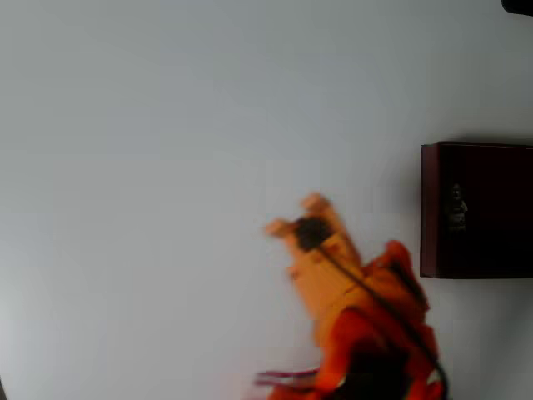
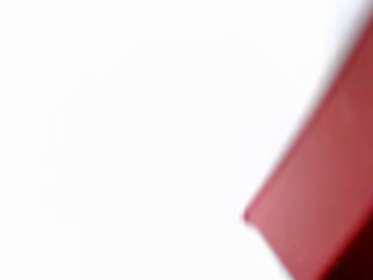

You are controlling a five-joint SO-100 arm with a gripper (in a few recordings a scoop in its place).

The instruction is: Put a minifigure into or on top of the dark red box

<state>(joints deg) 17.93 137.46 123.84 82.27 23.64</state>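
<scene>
The dark red box (image 1: 429,208) stands at the right edge of the overhead view, its inside almost black. In that dark interior lies a small pale shape (image 1: 456,208), too blurred to tell whether it is the minifigure. My orange gripper (image 1: 296,213) hovers over the white table to the left of the box, clear of it. Its two camera-mount prongs stand apart and the dark camera shows between them. A blurred red wall of the box (image 2: 315,192) crosses the lower right of the wrist view.
The white table (image 1: 150,183) spreads wide to the left and above the gripper. A dark object (image 1: 518,5) pokes in at the top right corner. The arm's cables (image 1: 283,379) lie near the bottom edge.
</scene>
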